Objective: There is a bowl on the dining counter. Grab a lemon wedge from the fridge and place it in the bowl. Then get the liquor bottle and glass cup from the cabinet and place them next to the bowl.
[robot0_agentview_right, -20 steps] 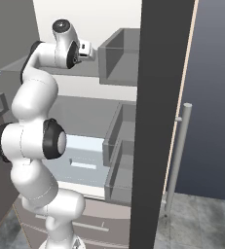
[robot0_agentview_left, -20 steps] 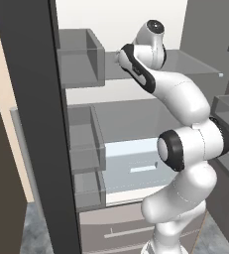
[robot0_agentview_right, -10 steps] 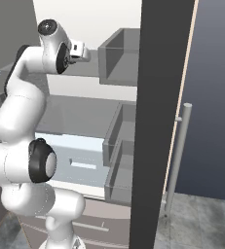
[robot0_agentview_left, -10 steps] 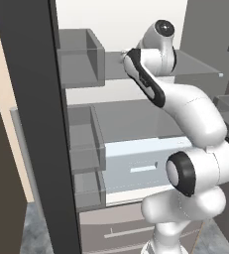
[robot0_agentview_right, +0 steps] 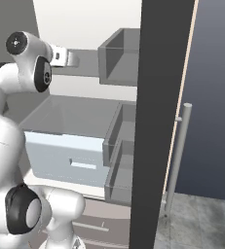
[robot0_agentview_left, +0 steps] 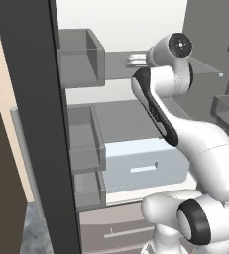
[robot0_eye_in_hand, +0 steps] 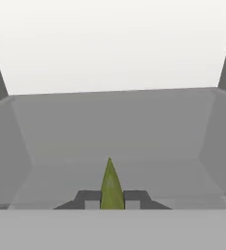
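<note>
Fridge point(robot0_agentview_left: 31, 124) stands open, both doors swung out, dark door edges near the cameras on the left and right. Arm reaches up into the upper part of the fridge, hand at the level of the top glass shelf point(robot0_agentview_left: 205, 67). Tool point(robot0_eye_in_hand: 111, 197) is closed on the lemon wedge point(robot0_eye_in_hand: 110, 188): in the hand view the yellow-green wedge stands point-up, pinched between the two dark fingertips point(robot0_eye_in_hand: 87, 200), with the grey shelf floor and white back wall of the fridge beyond it. From the base views the wedge itself is too small to make out; the hand sits just in front of the shelf, left of centre in the right base view point(robot0_agentview_right: 60, 56).

Below the shelf, a pale blue crisper drawer point(robot0_agentview_left: 145, 163) with a slot handle. Grey door bins point(robot0_agentview_left: 79, 57) on the left door, more bins point(robot0_agentview_right: 119, 58) on the right door. Long vertical handle point(robot0_agentview_right: 177, 155) on the right door's outer face. Lower fridge drawer point(robot0_agentview_left: 116, 230) with a bar handle sits at the bottom, behind the arm's base.
</note>
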Controlling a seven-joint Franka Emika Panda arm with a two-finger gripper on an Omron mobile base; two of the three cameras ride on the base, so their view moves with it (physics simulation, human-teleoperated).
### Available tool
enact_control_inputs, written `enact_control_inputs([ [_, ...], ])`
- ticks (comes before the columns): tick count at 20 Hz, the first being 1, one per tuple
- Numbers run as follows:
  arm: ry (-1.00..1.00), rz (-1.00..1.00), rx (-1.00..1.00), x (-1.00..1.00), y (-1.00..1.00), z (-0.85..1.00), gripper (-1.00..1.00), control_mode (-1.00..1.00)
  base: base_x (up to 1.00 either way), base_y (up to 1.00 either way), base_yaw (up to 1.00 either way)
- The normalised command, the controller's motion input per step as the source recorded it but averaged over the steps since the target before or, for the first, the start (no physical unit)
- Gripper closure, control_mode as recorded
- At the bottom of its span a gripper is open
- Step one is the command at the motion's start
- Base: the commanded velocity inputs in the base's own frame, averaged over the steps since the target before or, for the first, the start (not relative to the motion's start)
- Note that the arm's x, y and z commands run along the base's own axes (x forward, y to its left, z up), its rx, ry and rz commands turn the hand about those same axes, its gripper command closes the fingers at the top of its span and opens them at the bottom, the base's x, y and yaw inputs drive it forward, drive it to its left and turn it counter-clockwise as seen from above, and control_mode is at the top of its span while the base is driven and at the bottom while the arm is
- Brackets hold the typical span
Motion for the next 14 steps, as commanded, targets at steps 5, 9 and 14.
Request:
enact_control_inputs([
  [5,0.0,-0.07,0.02,-1.0,-0.02,0.61,1.0,-1.0,0.0,0.0,0.0],
  [9,0.0,-0.04,0.0,-1.0,0.0,0.31,1.0,-1.0,0.0,0.0,0.0],
  [14,-0.01,0.0,0.0,-1.0,-0.04,0.14,1.0,-1.0,0.0,0.0,0.0],
])
